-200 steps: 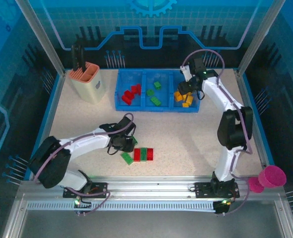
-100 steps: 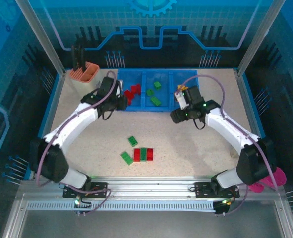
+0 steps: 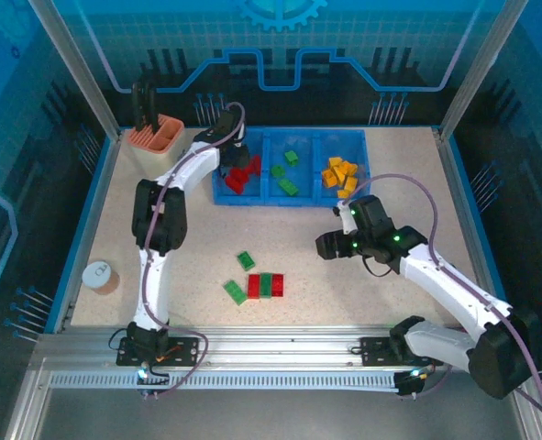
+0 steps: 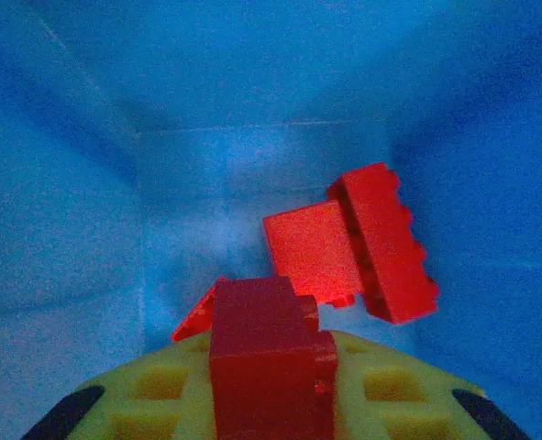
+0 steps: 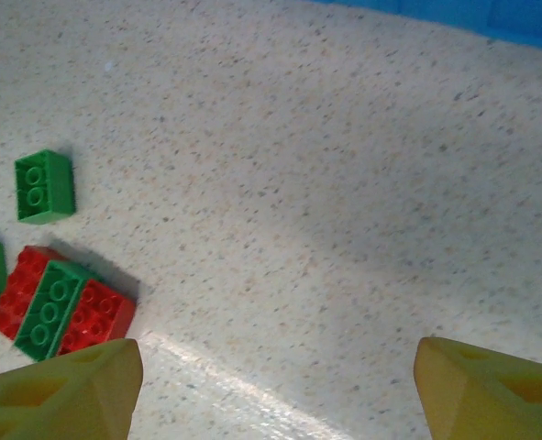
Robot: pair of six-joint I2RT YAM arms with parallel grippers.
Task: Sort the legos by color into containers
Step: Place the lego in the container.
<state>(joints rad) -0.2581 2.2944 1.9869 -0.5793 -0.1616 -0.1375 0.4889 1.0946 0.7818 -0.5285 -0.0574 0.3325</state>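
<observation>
Speckled table [image 3: 362, 302], three loose green legos [image 3: 245, 260]

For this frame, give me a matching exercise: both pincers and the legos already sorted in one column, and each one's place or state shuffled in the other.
Column one
1. left pincer
2. right pincer
3. orange-yellow legos
4. green legos in the blue tray

Column two
A. right compartment
B. open, above the table
C. middle compartment
D. shut on a red lego over the left compartment

Pairs: 1-D, 2-B, 3-A, 4-C
</observation>
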